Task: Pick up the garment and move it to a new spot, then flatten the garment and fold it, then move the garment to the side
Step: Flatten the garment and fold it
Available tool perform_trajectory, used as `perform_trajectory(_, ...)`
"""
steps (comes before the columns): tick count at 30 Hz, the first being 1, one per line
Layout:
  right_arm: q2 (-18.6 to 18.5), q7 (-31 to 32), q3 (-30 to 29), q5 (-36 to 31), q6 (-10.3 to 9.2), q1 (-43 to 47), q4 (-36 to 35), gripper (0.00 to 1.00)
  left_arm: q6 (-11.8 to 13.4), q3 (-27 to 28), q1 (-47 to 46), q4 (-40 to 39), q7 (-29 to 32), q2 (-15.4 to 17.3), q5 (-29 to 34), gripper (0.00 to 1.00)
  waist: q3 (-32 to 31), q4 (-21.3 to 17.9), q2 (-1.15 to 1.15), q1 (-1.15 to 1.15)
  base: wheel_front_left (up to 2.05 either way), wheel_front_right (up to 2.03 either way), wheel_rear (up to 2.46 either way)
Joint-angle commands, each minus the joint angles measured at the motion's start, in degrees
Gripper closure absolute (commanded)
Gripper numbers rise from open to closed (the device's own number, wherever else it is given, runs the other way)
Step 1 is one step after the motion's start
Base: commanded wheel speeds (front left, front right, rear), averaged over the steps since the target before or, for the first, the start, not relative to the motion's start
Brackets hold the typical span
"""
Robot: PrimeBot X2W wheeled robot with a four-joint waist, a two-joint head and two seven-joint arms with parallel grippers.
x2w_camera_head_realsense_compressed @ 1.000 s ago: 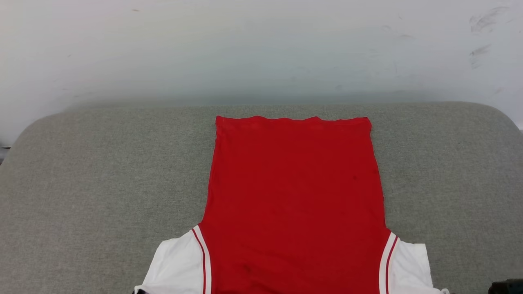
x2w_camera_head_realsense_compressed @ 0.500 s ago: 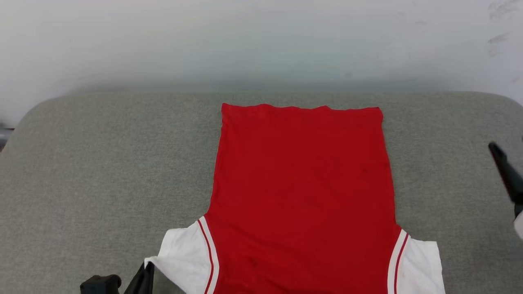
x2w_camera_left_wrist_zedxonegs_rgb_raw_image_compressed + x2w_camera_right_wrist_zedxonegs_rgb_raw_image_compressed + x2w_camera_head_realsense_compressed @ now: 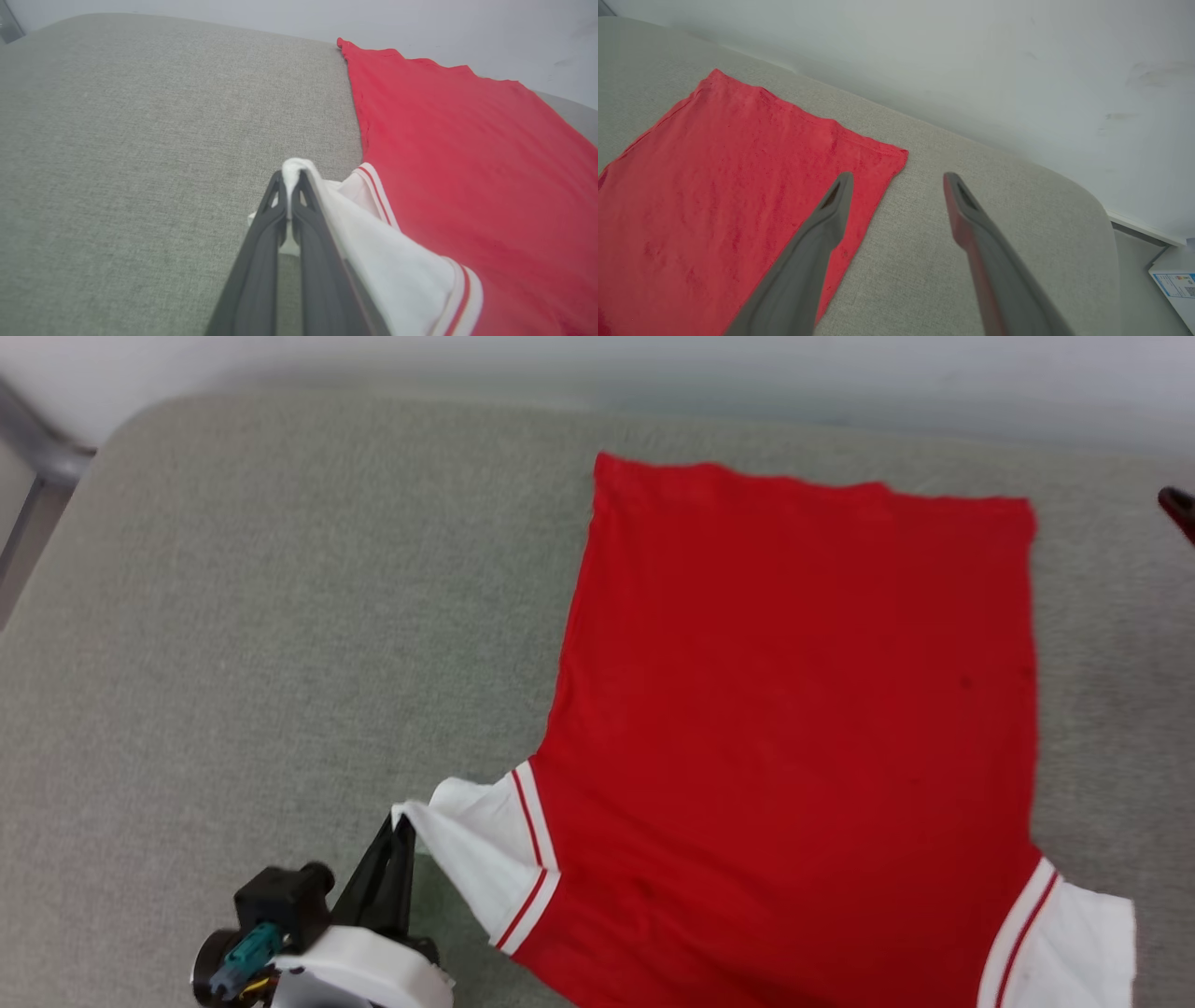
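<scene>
Pinching the garment [image 3: 794, 709] by a white sleeve, left pincer [image 3: 403, 821] low over cushion [image 3: 280, 616]; right pincer [image 3: 899, 179] splayed wide near hem.

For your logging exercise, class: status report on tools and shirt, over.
Left tool shut on shirt's white sleeve. Right tool open near far hem corner. Shirt spread on grey cushion. Nothing blocking.

No legible text; blue-printed label [image 3: 1175, 284] on white box [image 3: 1178, 259] too small to read
</scene>
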Motion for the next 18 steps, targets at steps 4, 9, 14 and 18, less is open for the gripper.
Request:
perform_trajectory(4, -1.68, 14.79, 1.63, 1.68, -0.07, -9.66, 4.56, 0.0, -2.09, 1.16, -3.67, 0.04, -0.29, -3.6, 3.13, 1.0, 9.07, 5.51, 0.0, -0.02, 0.0, 0.0, 0.0)
perform_trajectory(9, -1.5, 22.4, 2.15, -0.35, -0.07, -15.28, 7.53, 0.0, -3.91, 2.27, -5.58, 0.09, -0.29, -6.31, 5.33, 1.0, 12.98, 7.34, 0.0, -0.02, 0.0, 0.0, 0.0)
perform_trajectory(14, -2.1, 27.37, 2.69, -4.15, -0.07, -19.69, 10.02, 0.0, -6.13, 3.59, -7.48, -0.19, -0.29, -9.48, 8.08, 1.0, 17.47, 9.51, 0.0, -0.02, 0.0, 0.0, 0.0)
perform_trajectory(18, -1.86, 28.48, 1.93, -6.37, -0.07, -21.83, 12.09, 0.0, -7.81, 4.37, -8.72, -0.52, -0.29, -11.8, 10.04, 1.0, 20.67, 11.01, 0.0, -0.02, 0.0, 0.0, 0.0)
